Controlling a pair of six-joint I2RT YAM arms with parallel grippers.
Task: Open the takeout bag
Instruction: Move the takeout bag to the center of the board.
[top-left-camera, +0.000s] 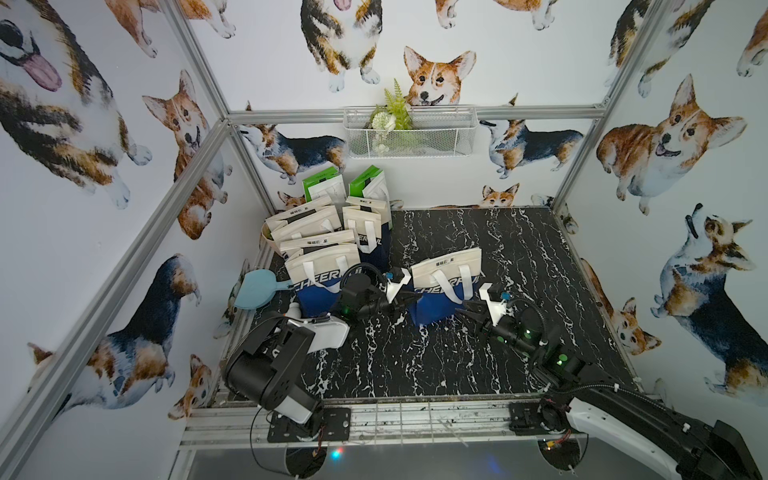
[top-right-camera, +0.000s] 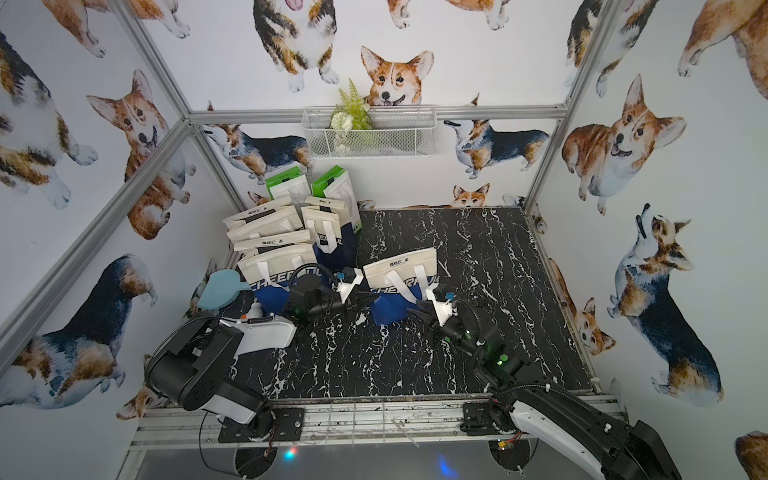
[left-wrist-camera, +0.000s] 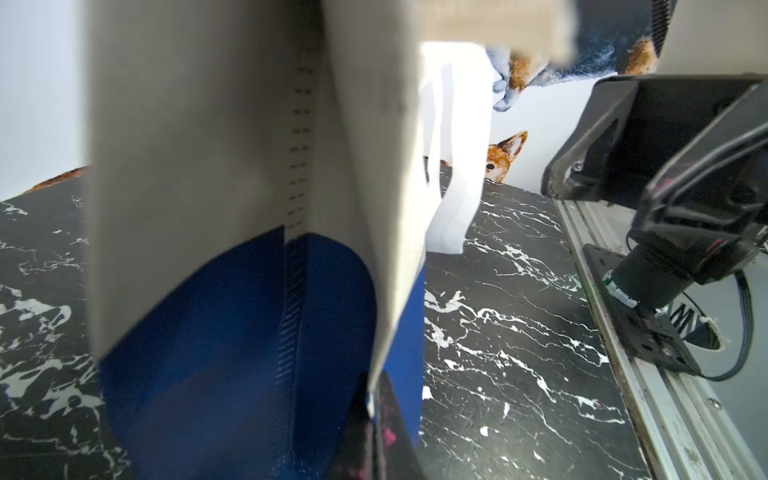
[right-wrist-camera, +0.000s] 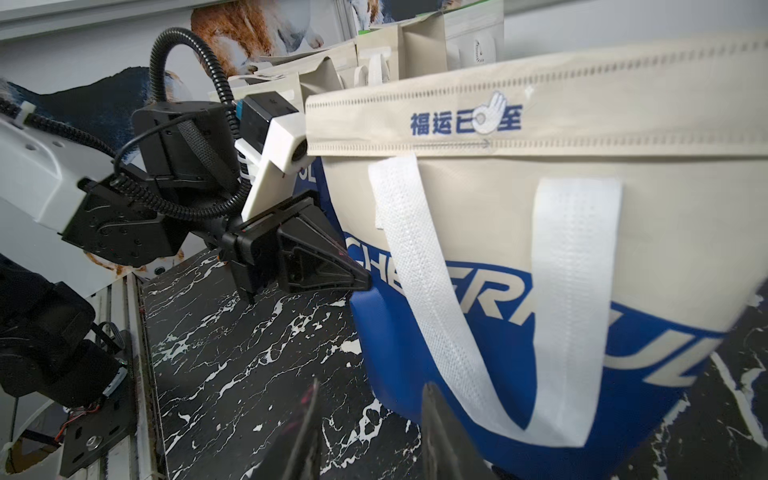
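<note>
The black table (top-left-camera: 519, 257) has white marble veining. A cream-and-blue takeout bag (top-left-camera: 446, 286) stands upright near its middle. More bags (top-left-camera: 316, 237) of the same kind crowd the far left, with two green boxes (top-left-camera: 318, 183) behind them. A pale blue paddle (top-left-camera: 253, 289) sits at the left edge.

Cluster of bags (top-left-camera: 320, 253) jams the far-left corner of the surface (top-left-camera: 519, 257). The takeout bag (top-left-camera: 449, 266) stands mid-surface, and the left end effector (top-left-camera: 410, 300), pinching its left edge, plugs the gap between. Far-right corner and middle of the near edge: bare, free passage.
</note>
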